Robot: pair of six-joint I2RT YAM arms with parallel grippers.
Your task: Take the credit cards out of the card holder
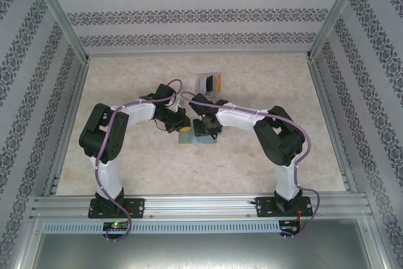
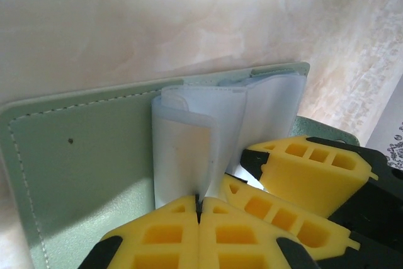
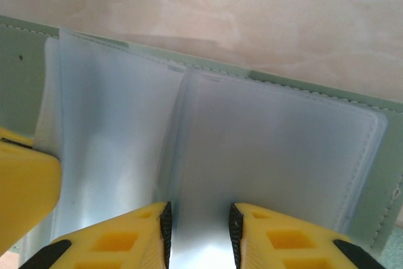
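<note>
From above, the card holder lies open at the middle of the table, with both arms bent in over it. The left gripper is at its left end and the right gripper is just beside it. A clear tray sits apart behind them, toward the far wall. Bare table stretches to both sides and back to the near rail.

At the left wrist, the left gripper has its fingers pressed together. They pinch the lower edge of a pale lining leaf, which stands up off the green cover. The cover's stitched, rounded corner lies to the left, and its far edge meets bare table. The right gripper's yellow fingers crowd in close on the right.

At the right wrist, the right gripper holds its jaws partly apart, astride a pale pocket. Whether the pads press on the pocket cannot be told. A left finger borders the leaves on the left. The stitched green edge runs along the top, with table beyond.
</note>
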